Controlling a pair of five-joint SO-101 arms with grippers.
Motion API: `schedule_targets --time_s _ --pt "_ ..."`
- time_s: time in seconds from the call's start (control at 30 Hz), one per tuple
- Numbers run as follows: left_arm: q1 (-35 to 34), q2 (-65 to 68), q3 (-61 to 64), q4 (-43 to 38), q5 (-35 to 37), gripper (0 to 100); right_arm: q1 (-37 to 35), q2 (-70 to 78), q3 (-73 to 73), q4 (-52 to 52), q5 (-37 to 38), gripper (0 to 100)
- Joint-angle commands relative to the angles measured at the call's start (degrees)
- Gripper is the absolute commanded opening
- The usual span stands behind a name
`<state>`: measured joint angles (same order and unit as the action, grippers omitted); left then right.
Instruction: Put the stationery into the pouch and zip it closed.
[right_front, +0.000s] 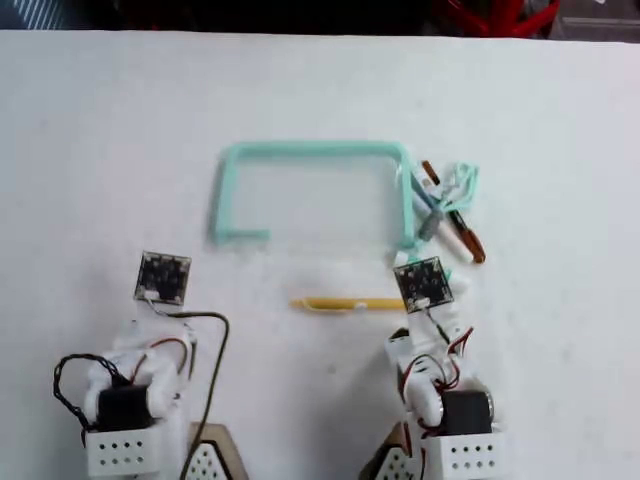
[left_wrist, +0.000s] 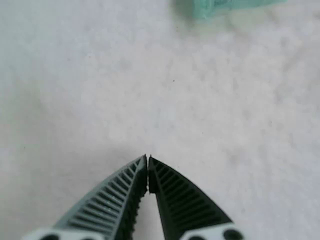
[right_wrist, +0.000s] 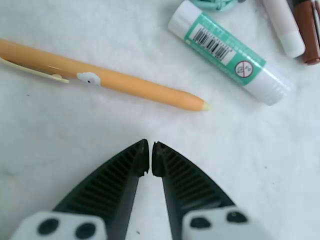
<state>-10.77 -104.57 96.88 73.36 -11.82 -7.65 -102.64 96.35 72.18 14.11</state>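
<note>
the pouch (right_front: 305, 150), clear with a teal border, lies flat at the middle of the surface (right_front: 100, 120). its border breaks along the side at 6 o'clock, facing the arms. i take that for the open mouth, turned that way so things can be slid in. none of the stationery is inside yet. the orange pen (right_wrist: 100, 75) lies loose at 6 o'clock of the pouch, crosswise before that gap. the glue stick (right_wrist: 230, 52), a white pen (right_wrist: 282, 25) and a brown pen (right_wrist: 306, 35) crowd at the pouch's 3 o'clock end, by a tangle of teal cord (right_front: 462, 180). the right tool (right_wrist: 150, 150) hangs over the surface just beside the orange pen's tip, closed and empty, likely placed to take that pen first. the left tool (left_wrist: 148, 161) is closed too, holding nothing, over bare surface near the pouch's 7 o'clock corner, probably to steady it.
</note>
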Motion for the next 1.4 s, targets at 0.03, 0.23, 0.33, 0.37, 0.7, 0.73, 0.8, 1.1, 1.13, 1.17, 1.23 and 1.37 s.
schedule_targets --time_s 0.03,0.23,0.33,0.37,0.7,0.73,0.8,1.1,1.13,1.17,1.23,1.37 --pt "0.22 0.04 -1.76 -1.93 -0.09 3 0.04 -0.40 0.53 0.48 0.35 2.8" --pt "0.48 0.04 -14.59 -6.42 0.18 3 0.04 -0.40 0.53 0.48 0.35 2.8" --pt "0.48 0.04 -21.80 -5.98 -0.09 3 0.04 -0.40 0.53 0.48 0.35 2.8" --pt "0.57 0.04 -23.74 -6.15 -0.09 3 0.04 -0.40 0.53 0.48 0.35 2.8" --pt "0.57 0.04 -28.40 -6.42 -0.18 3 0.04 -0.40 0.53 0.48 0.35 2.8" --pt "0.57 0.04 -28.57 -6.86 -0.18 3 0.04 -0.40 0.53 0.48 0.35 2.8" --pt "0.57 0.04 -29.10 -9.76 -0.09 3 0.04 -0.40 0.53 0.48 0.35 2.8" --pt "3.30 0.04 -29.89 -30.51 2.46 2 0.04 -0.40 0.53 0.48 0.35 2.8" --pt "5.14 0.04 -29.89 -32.44 3.60 2 0.04 -0.40 0.53 0.48 0.35 2.8" --pt "7.16 0.04 -29.89 -34.11 4.40 2 0.04 -0.40 0.53 0.48 0.35 2.8" --pt "11.91 0.04 -29.89 -36.92 4.92 2 0.04 -0.40 0.53 0.48 0.35 2.8" --pt "19.12 0.04 -28.31 -39.82 4.84 3 0.04 -0.40 0.53 0.48 0.35 2.8"
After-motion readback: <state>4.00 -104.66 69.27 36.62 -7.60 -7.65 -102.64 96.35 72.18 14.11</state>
